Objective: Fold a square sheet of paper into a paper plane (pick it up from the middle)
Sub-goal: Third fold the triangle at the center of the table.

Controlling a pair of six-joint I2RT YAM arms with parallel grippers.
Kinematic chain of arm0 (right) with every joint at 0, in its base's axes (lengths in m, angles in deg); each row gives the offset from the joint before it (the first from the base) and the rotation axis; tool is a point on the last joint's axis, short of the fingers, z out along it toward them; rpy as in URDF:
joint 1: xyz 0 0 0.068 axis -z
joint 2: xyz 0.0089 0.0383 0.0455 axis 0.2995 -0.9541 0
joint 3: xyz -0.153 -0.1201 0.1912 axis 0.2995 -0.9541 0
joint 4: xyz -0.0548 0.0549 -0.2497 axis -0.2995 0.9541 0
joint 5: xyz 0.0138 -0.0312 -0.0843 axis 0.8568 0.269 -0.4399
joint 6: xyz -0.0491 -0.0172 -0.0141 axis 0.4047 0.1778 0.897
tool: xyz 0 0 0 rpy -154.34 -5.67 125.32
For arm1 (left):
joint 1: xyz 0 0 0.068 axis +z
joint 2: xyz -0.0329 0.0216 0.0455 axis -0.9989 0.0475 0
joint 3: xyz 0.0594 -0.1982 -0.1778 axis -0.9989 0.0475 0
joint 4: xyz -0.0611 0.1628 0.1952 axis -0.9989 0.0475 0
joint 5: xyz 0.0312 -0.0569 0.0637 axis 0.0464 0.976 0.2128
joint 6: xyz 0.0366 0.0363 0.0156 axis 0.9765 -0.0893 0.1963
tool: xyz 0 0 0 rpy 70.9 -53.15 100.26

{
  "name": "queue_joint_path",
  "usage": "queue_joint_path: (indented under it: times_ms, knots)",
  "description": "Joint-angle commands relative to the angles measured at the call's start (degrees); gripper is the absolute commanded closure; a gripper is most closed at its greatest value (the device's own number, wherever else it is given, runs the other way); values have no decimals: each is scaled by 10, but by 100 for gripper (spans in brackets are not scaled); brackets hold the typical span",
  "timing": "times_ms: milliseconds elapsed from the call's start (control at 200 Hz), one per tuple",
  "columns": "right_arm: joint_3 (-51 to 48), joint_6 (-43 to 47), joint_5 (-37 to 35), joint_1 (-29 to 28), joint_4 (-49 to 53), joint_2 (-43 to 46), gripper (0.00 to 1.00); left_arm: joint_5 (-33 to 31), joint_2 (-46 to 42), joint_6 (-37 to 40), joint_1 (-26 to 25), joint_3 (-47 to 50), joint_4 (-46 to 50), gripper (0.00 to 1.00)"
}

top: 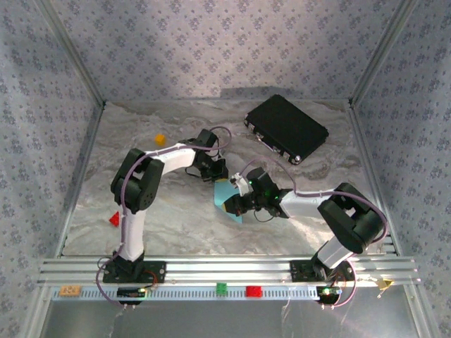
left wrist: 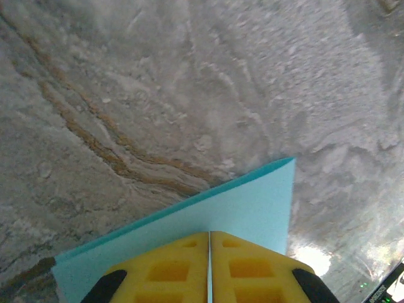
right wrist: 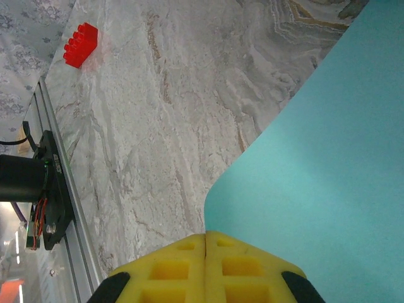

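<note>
The square sheet of paper [top: 225, 194], light blue, is held off the marble table between my two grippers near the middle. My left gripper [top: 213, 172] comes in from the far left. In the left wrist view its yellow fingers [left wrist: 170, 268] are shut, with the sheet [left wrist: 246, 208] pinched in the seam and spreading out ahead with one folded edge. My right gripper [top: 237, 204] reaches in from the right. Its jaws [right wrist: 206, 234] are shut at the sheet's rounded edge, and the paper [right wrist: 328, 158] fans out to the right.
A black case [top: 287, 128] lies at the back right. A small orange cube [top: 160, 139] sits at the back left and a red brick [top: 114, 218] near the left arm, also in the right wrist view [right wrist: 81, 44]. The aluminium rail [top: 225, 271] borders the front.
</note>
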Motion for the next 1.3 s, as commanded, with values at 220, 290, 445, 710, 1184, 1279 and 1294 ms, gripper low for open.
queue_joint_path:
  times_ms: [220,290,445,710,1184,1279,1294]
  knots:
    - [1,9,-56,12,29,-2,99,-5,24,22,-6,7,18,93]
    - [5,16,-71,14,43,-2,99,-7,23,22,-6,8,19,94]
    - [7,25,-98,18,59,-1,99,-9,20,21,-7,4,21,94]
    - [15,28,-135,19,75,-3,99,-11,18,18,-7,5,21,94]
    - [28,32,-165,19,91,-16,99,-12,13,14,-7,3,24,94]
    - [30,32,-168,19,94,-18,99,-12,12,14,-7,3,23,94]
    - [30,33,-168,19,94,-19,99,-12,12,14,-8,4,24,94]
